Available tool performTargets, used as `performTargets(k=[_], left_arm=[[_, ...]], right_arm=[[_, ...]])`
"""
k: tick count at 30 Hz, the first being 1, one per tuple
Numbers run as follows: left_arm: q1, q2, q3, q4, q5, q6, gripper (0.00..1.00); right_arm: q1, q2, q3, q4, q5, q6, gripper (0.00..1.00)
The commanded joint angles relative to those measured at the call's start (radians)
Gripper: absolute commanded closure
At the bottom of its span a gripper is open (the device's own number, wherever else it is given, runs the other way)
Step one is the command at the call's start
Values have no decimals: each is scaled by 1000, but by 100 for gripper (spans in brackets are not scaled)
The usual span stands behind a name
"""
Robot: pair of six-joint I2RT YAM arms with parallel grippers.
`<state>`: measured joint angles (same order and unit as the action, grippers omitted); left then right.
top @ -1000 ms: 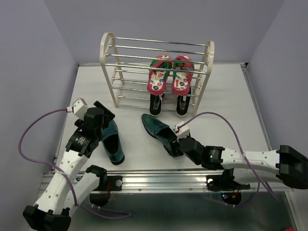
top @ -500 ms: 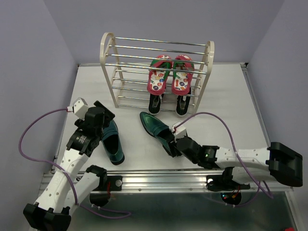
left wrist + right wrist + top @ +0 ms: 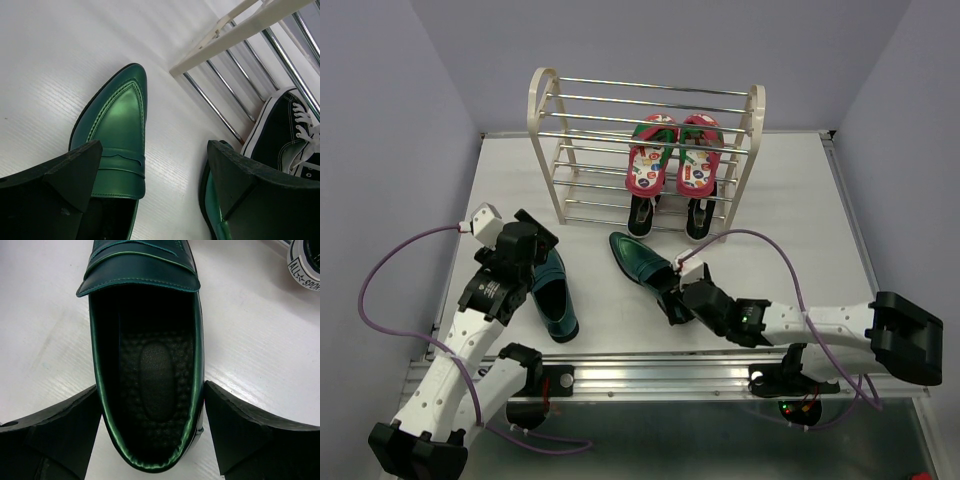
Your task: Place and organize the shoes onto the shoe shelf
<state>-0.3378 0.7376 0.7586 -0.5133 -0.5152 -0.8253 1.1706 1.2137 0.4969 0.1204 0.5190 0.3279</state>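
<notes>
Right end effector [image 3: 150, 440]: spread wide, black fingers [image 3: 50, 435] either side of the heel end of the right loafer [image 3: 145, 365], gripping nothing. I cannot tell whether the pads touch the shoe's sides. The loafer lies flat on the table [image 3: 800, 200], toe angled toward the shoe shelf [image 3: 542, 110], with a strip of white table between toe and shelf foot. Inside is a dark pebbled insole with a smooth oval pad; the rim is glossy green, with a stitched strap across the vamp.

Left end effector [image 3: 155, 175]: also spread, hanging over the left loafer [image 3: 117, 130], holding nothing. The pointed toe aims at the shelf's left front corner, near but apart. In the top view the wrist hides part of this shoe.

The two loafers sit well apart, white table between them. An aluminium rail [image 3: 650, 375] runs along the near edge, close behind both heels, so room is tight there.

Shelf: cream arched sides, thin shiny rods. The red flip-flops [image 3: 665, 155], with printed footbeds, lie side by side on its right half; the exact tier is hard to read through the rods. The black canvas sneakers [image 3: 642, 215] sit low beneath them, ends poking past the front rods. In the right wrist view, one shows only a round printed badge, cut off at the corner.
</notes>
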Motion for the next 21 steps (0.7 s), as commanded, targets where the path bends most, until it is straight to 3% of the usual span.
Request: performTargets(k=[1, 2, 6, 11, 21], left_arm=[[8, 0, -8, 12, -39, 2, 1], [8, 2, -7, 12, -39, 2, 1], [8, 2, -5, 10, -42, 3, 1], [8, -1, -5, 12, -43, 3, 1], [8, -9, -5, 18, -43, 8, 1]], right_arm=[[-8, 26, 58, 65, 29, -15, 18], [-8, 30, 61, 65, 32, -15, 20], [-17, 47, 68, 64, 21, -1, 49], [-17, 23, 61, 61, 7, -22, 99], [-17, -222, 150, 38, -112, -185, 99]])
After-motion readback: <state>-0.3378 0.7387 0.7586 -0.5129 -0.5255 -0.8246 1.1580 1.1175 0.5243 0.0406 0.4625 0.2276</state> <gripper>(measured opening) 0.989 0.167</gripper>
